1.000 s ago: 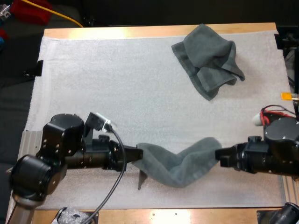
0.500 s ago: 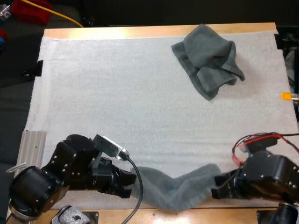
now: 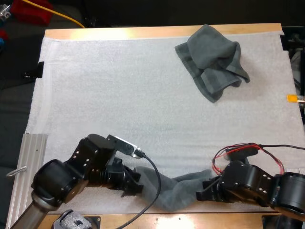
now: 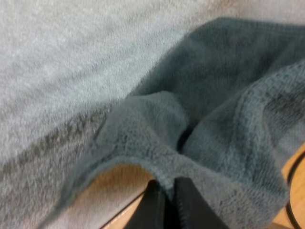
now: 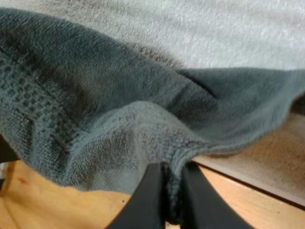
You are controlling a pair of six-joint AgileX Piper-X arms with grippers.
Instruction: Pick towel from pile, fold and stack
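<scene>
grey-green towel (image 3: pixel 177 191) | left fingers (image 4: pixel 161 206) pinch one end; right fingers (image 5: pixel 159 195) pinch other end

The held towel (image 3: pixel 177 190) had both ends buried under the left gripper (image 3: pixel 137 185) and right gripper (image 3: pixel 204 192), low in frame; the right arm (image 3: pixel 267 183) got cropped bottom-right.

I'm seeing a stretched towel (image 3: pixel 176 193), grey-green, sagging along the desk's (image 3: pixel 190 220) near edge; a crumpled towel (image 3: pixel 212 59) is lying far right.
</scene>
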